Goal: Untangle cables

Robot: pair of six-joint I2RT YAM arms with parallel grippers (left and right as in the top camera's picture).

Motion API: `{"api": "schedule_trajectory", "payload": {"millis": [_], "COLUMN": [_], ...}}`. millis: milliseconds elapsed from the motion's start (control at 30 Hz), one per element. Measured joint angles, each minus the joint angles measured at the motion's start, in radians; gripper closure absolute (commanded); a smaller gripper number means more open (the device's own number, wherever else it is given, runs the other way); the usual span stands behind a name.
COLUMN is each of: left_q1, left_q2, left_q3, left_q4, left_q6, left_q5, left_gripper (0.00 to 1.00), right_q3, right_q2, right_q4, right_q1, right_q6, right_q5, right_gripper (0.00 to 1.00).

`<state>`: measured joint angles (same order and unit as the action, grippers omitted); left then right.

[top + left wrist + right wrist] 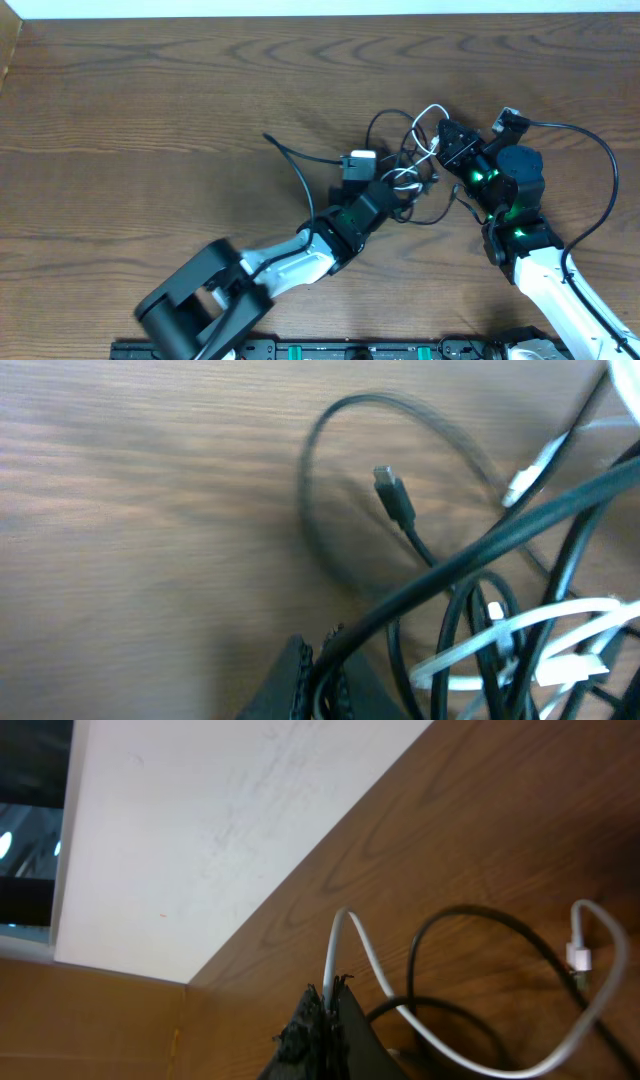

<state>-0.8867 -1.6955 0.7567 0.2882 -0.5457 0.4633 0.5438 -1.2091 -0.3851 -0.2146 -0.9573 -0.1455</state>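
The cables (412,160) lie as a knot of thin black and white cords on the wooden table, between my two grippers. My left gripper (397,189) reaches into the knot from the lower left. In the left wrist view this gripper (322,652) is shut on a black cord (470,565) that runs up to the right. A black plug end (393,495) lies free on the wood beyond it, and white cords (520,635) cross at the right. My right gripper (442,133) is at the knot's upper right. Seen from its wrist, that gripper (330,992) is shut on a white cord (345,935) that loops to a small plug (580,958).
The left arm's own wrist camera sits at the knot's left edge. That camera's black cable loops out to the left over the wood. A white wall (220,820) borders the far edge of the table. The right arm's own thick black cable (600,160) arcs at the right.
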Motion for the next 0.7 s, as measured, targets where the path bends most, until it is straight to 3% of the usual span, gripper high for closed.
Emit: {"api": "schedule_trajectory", "payload": {"millis": [333, 700], "left_q1": [0.002, 0.002], "left_q2": [0.529, 1.009], "left_q3": [-0.002, -0.002], "left_q4": [-0.367, -0.548], "left_q6": [0.000, -0.008], "left_q5": [0.133, 0.150], "left_gripper": [0.93, 0.92], "right_q3": [0.000, 0.000], "right_q2": [0.000, 0.000], "right_q4": [0.058, 0.068], "right_q1": [0.000, 0.006], "right_q6": [0.010, 0.011], "right_q5": [0.106, 0.138], "right_gripper": [0.99, 0.99]}}
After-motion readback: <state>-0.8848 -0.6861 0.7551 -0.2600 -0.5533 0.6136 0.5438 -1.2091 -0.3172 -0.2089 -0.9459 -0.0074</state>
